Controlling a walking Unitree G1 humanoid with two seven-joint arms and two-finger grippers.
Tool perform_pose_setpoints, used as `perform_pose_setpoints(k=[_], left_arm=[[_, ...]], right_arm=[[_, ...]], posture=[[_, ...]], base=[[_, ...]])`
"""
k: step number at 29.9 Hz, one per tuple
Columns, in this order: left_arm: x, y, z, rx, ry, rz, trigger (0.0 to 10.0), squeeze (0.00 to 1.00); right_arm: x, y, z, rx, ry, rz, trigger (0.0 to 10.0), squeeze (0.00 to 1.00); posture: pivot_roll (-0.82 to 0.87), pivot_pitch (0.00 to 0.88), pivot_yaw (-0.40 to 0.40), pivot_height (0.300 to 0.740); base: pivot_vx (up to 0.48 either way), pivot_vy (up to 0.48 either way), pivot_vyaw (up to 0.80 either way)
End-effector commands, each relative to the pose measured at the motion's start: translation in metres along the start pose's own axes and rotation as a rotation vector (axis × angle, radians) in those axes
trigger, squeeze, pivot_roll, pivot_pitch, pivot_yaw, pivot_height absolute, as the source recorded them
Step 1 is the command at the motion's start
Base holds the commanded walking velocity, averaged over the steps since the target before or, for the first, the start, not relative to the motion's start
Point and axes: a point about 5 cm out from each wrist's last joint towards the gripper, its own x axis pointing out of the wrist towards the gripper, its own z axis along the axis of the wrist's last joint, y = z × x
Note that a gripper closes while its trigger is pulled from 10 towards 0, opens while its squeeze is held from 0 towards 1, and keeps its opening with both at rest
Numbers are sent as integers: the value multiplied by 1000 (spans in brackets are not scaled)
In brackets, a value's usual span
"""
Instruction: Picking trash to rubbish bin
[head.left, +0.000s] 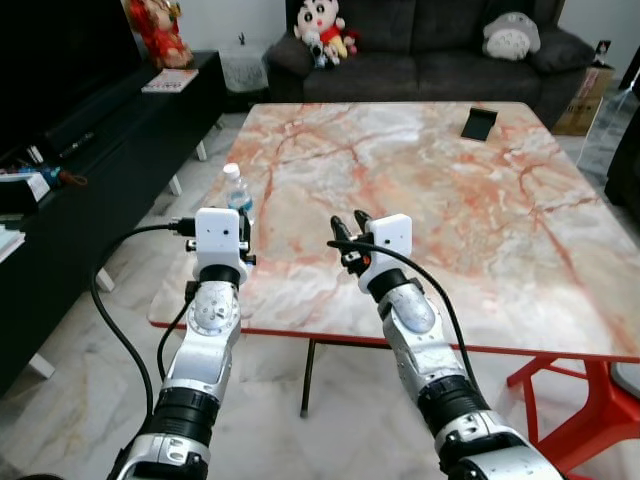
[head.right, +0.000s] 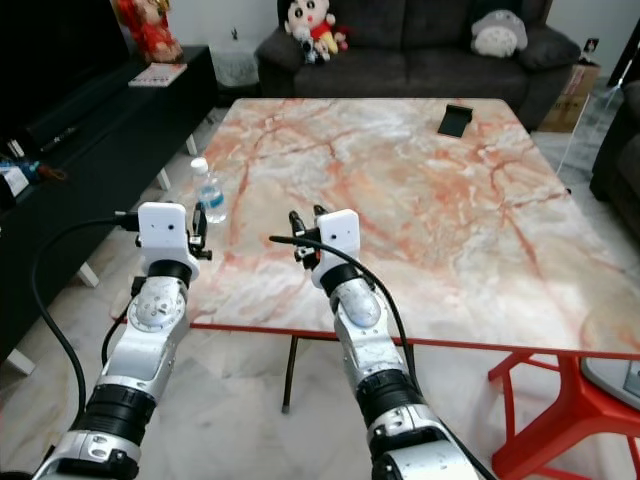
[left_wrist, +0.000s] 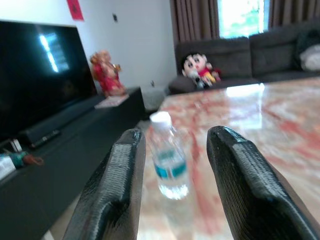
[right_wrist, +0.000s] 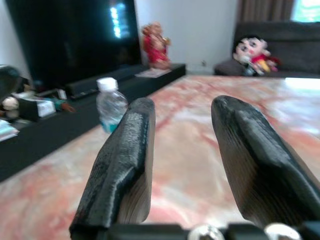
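A small clear water bottle (head.left: 236, 190) with a white cap and blue label stands upright near the left edge of the marble table (head.left: 450, 200). My left gripper (head.left: 243, 224) hovers at the table's near left corner, just short of the bottle. It is open, and in the left wrist view the bottle (left_wrist: 169, 155) shows between its fingers (left_wrist: 112, 190), a little ahead of them. My right gripper (head.left: 350, 228) is open over the table's front edge, to the right of the bottle (right_wrist: 111, 105), with nothing between its fingers.
A flat black object (head.left: 478, 124) lies at the table's far side. A black TV console (head.left: 90, 130) runs along the left. A dark sofa (head.left: 430, 50) with plush toys stands behind the table. A red stool stands at the right front.
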Motion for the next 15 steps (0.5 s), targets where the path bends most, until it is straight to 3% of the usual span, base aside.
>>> perform_pose_setpoints(k=[1, 4, 12, 15], left_arm=[[2, 9, 1, 6, -4, 28, 10000, 0], [2, 9, 1, 6, -4, 28, 10000, 0], [2, 9, 1, 5, -10, 31, 10000, 0], [2, 10, 2, 1, -12, 34, 10000, 0]], right_arm=[[5, 8, 6, 7, -20, 29, 10000, 0], [5, 8, 6, -8, -15, 38, 10000, 0], [4, 9, 6, -5, -26, 46, 10000, 0], [4, 9, 6, -6, -21, 50, 10000, 0]], posture=[[53, 1, 23, 740], [53, 1, 23, 740], [51, 0, 22, 740], [51, 0, 22, 740]], base=[[341, 0, 0], [344, 0, 0], [340, 0, 605], [346, 0, 0]])
